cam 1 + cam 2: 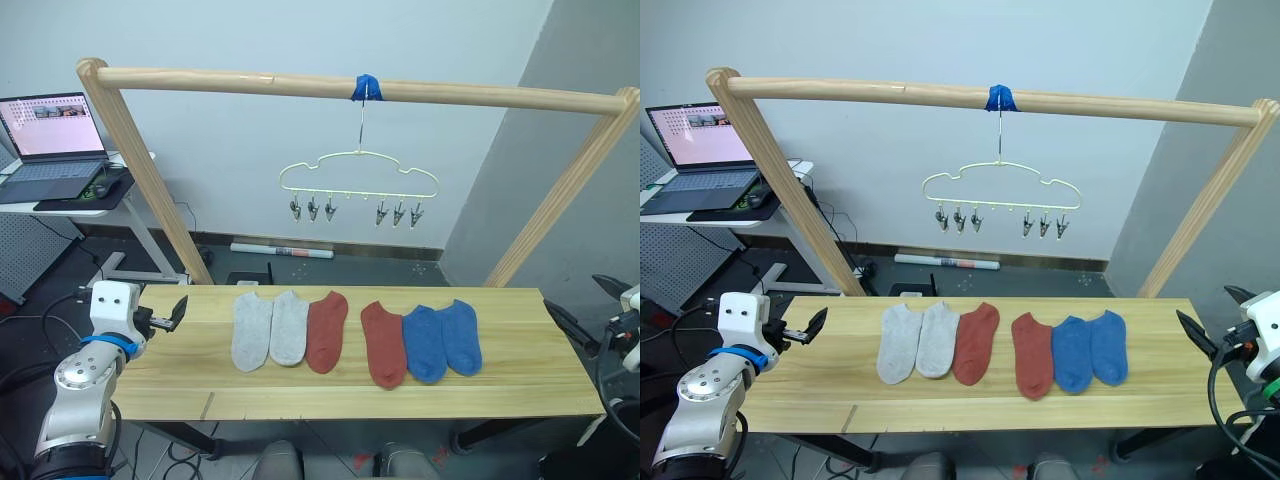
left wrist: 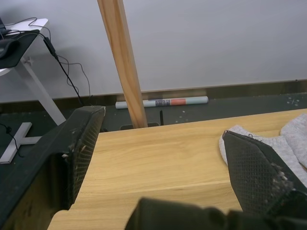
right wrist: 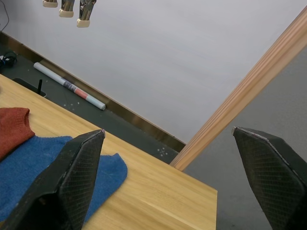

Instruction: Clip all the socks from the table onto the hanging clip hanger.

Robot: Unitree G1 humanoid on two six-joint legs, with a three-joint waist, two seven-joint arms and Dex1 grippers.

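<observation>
A row of socks lies on the wooden table (image 1: 500,385): two light grey (image 1: 252,332), two rust-red (image 1: 327,331) and two blue (image 1: 425,344). Above them the pale yellow clip hanger (image 1: 360,176) hangs by its hook from the top pole, its metal clips (image 1: 312,209) empty. My left gripper (image 1: 172,318) is open at the table's left end, a short way left of the grey socks (image 2: 288,139). My right gripper (image 1: 1212,315) is open just off the table's right end, to the right of the blue socks (image 3: 43,165).
A round wooden pole frame (image 1: 140,180) straddles the table, with slanted legs at both ends. A laptop (image 1: 50,135) sits on a white side desk at the back left. A paper roll (image 1: 282,249) lies on the floor behind the table.
</observation>
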